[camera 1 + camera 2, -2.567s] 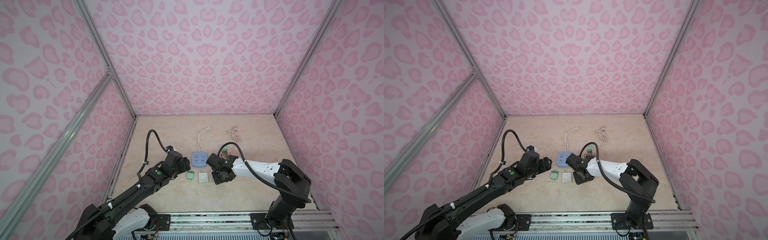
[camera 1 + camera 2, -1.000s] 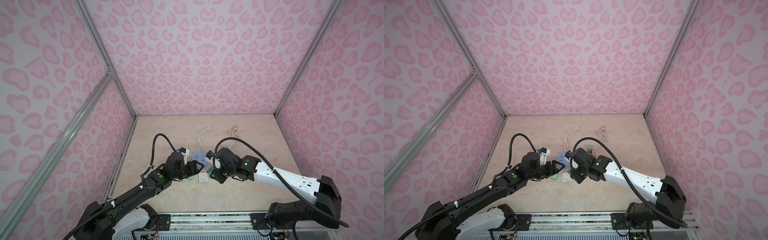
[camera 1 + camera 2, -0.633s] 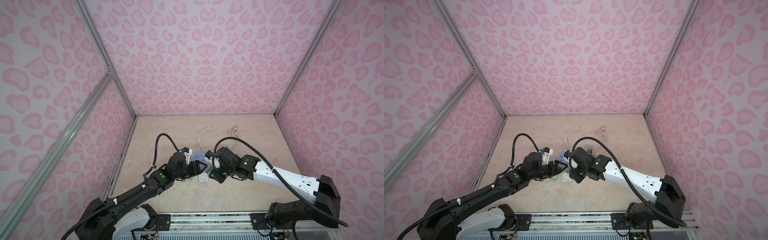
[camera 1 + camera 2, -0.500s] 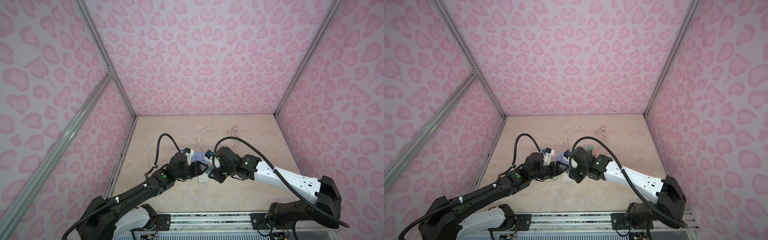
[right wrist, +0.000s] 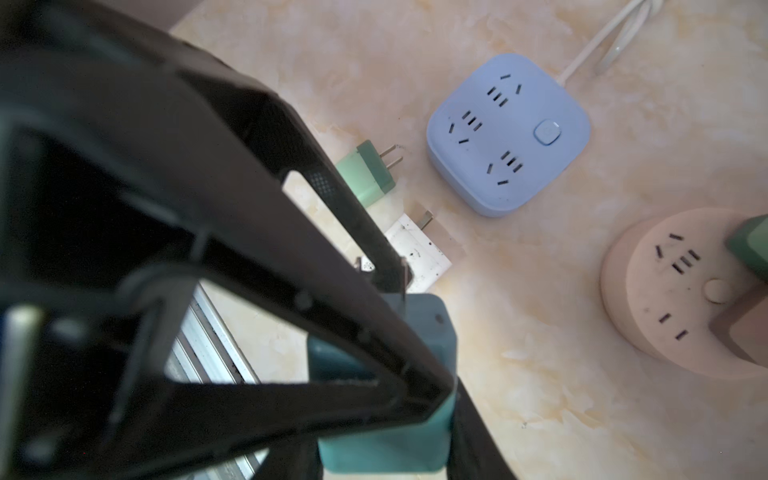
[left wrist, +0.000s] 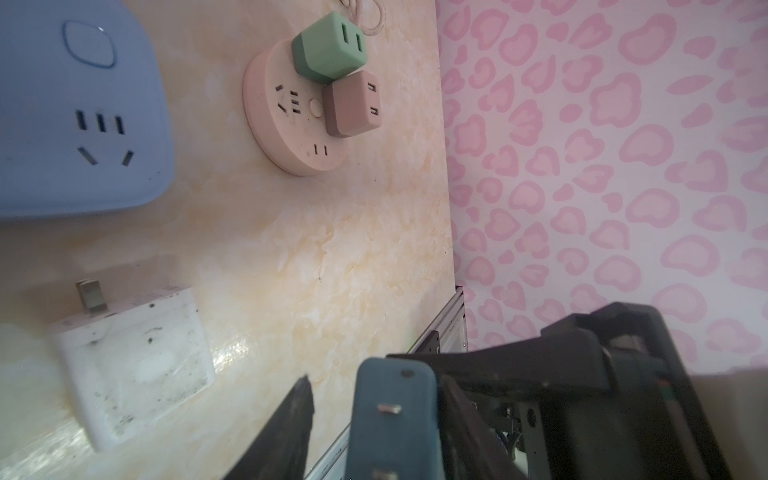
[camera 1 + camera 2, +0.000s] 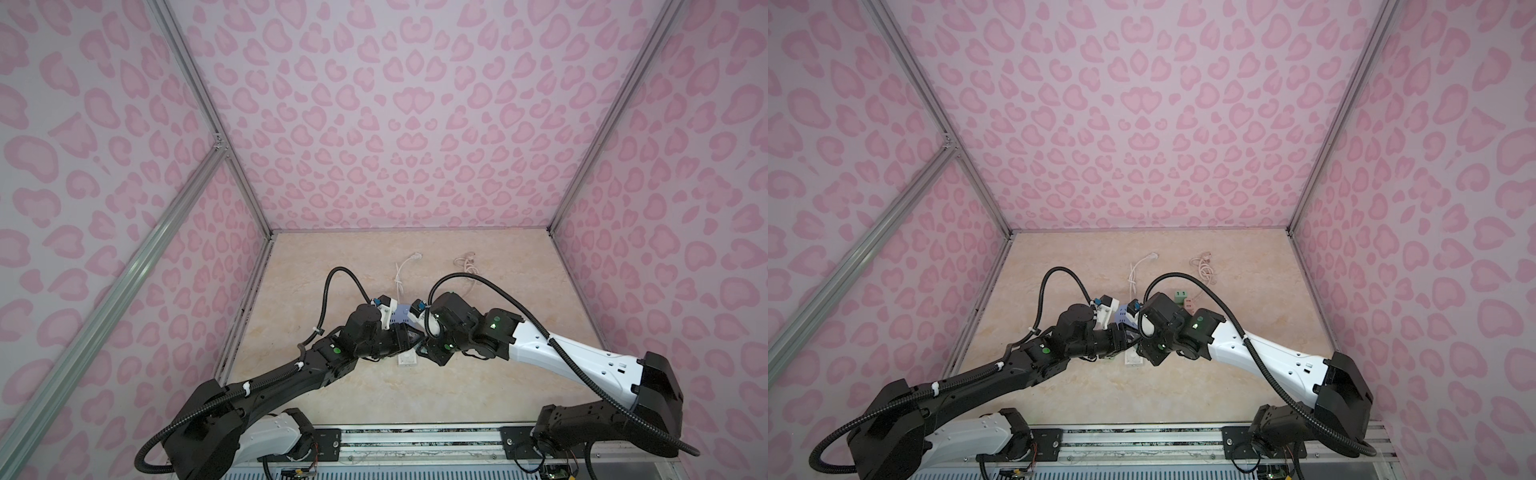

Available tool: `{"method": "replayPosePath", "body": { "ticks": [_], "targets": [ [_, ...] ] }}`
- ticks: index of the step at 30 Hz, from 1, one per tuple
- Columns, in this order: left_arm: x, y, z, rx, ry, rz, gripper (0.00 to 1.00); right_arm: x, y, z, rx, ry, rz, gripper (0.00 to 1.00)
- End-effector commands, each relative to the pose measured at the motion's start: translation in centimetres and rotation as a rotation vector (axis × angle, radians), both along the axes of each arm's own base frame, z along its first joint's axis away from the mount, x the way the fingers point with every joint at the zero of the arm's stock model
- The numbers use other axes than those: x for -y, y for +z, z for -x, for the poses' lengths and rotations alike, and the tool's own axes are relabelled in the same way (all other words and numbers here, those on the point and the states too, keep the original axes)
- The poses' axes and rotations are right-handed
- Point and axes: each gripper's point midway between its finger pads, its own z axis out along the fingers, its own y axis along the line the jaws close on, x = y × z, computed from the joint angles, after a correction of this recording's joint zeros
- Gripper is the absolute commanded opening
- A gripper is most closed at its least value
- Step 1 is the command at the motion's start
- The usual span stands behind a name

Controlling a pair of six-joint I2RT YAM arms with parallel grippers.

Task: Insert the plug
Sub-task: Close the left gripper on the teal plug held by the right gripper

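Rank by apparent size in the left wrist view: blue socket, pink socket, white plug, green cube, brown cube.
1. blue socket (cropped, near the camera)
2. white plug (near too)
3. pink socket
4. green cube, brown cube: about alike

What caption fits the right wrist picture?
Black fingers hold a teal plastic plug block; a square blue power strip lies on the marbled table.

My right gripper (image 5: 451,409) clamped on teal plug (image 5: 415,332), white adapter (image 5: 419,253) just past fingertips, green plug (image 5: 365,174) and blue power strip (image 5: 507,133) farther ahead, pink round socket (image 5: 673,291) off to the side.
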Motion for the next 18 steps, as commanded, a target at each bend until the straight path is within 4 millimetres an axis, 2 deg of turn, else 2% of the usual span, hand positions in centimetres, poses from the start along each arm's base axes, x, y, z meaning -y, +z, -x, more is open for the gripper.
{"method": "replayPosePath", "body": {
  "ticks": [1,6,9,11,15,18],
  "targets": [
    [1.1,1.7,-0.2,0.019,-0.021,0.079,0.48,-0.4,0.3,-0.1,0.008,0.013,-0.012,0.02],
    [1.5,1.6,-0.3,0.012,-0.032,0.088,0.34,-0.4,0.5,-0.6,0.022,-0.001,-0.012,0.05],
    [1.7,1.6,-0.4,0.008,-0.033,0.086,0.14,-0.4,0.5,-1.0,0.022,-0.019,-0.020,0.11],
    [1.7,1.6,-0.5,0.009,-0.031,0.077,0.03,-0.4,0.7,-1.4,0.015,-0.032,-0.028,0.22],
    [1.0,1.1,-1.4,0.031,0.024,0.022,0.03,0.1,1.1,-1.9,-0.021,-0.063,-0.068,0.40],
    [-0.5,0.9,-2.8,0.061,0.130,-0.025,0.03,0.6,1.7,-2.5,-0.051,-0.114,-0.127,0.45]
  ]
}}
